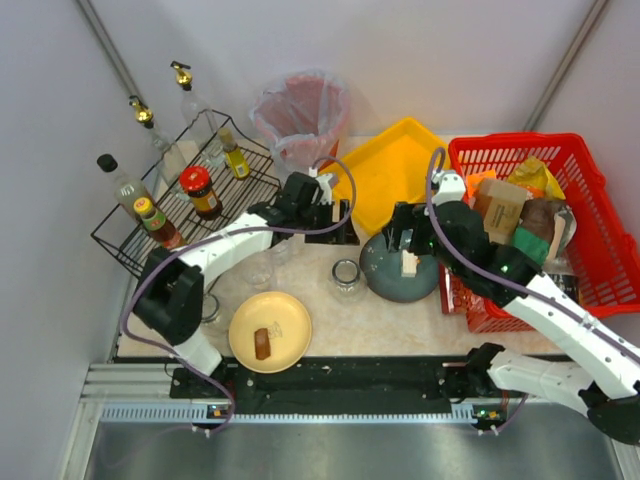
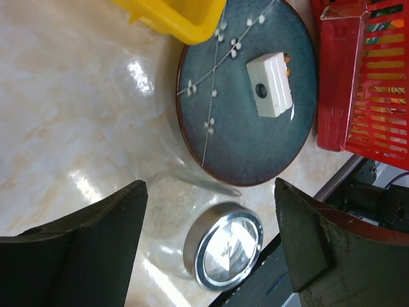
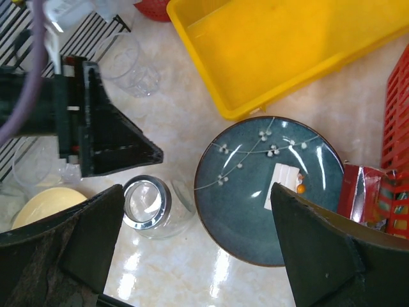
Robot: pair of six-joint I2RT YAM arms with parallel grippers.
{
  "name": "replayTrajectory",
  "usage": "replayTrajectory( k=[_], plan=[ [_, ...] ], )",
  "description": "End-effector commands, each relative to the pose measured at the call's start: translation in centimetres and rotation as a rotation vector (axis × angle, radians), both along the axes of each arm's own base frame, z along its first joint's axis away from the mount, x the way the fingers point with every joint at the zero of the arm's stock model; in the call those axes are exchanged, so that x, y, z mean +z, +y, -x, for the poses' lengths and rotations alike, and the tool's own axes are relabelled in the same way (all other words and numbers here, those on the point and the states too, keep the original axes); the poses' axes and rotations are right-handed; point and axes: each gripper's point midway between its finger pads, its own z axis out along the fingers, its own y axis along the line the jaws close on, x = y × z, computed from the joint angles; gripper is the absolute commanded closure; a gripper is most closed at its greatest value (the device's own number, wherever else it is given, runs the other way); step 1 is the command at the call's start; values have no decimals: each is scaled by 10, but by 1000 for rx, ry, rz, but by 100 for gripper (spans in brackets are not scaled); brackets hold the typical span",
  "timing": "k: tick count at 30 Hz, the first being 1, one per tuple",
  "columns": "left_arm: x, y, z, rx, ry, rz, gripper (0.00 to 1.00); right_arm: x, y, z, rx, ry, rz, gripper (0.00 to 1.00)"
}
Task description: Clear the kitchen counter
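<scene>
Pale beige, cream-veined marble-pattern kitchen counter (image 1: 335, 320), hemmed by plain white walls (image 1: 420, 50) behind and to both sides, with a black rail (image 1: 330, 372) along the near edge. Runs its long axis left to right across the top view, short axis from the arm bases toward the back wall. Fills the middle of that view and carries everything else.

At the far right, a red plastic lattice basket (image 1: 610, 250) stuffed with packets. Just beside it, centre back, a yellow rectangular plastic tray (image 1: 390, 170). Back left, a black wire rack (image 1: 255, 160) of bottles. Nearer the arms, a round dark teal ceramic plate (image 1: 385, 280) bearing a small white block (image 1: 409, 263), then a round pale yellow plate (image 1: 285, 320). Between the two plates, a clear glass jar with a metal lid (image 1: 347, 278).

Left gripper (image 2: 209, 204) spread wide above that jar, gripping nothing, though contact with the glass is hard to judge. Right gripper (image 3: 197, 192) likewise wide apart over the teal plate, nothing held.
</scene>
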Motion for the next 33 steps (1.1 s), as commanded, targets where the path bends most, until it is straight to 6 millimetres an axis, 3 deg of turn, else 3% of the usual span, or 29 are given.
replayTrajectory(
  k=[1, 13, 33],
  plan=[
    [13, -37, -14, -70, -29, 92, 16, 18, -9, 5, -24, -44, -25, 6],
    [-63, -66, -10, -102, 57, 40, 26, 23, -19, 6, -47, -63, -3, 5],
    [-97, -79, -10, -49, 196, 95, 57, 24, -28, 9, -57, -68, 23, 5]
  ],
)
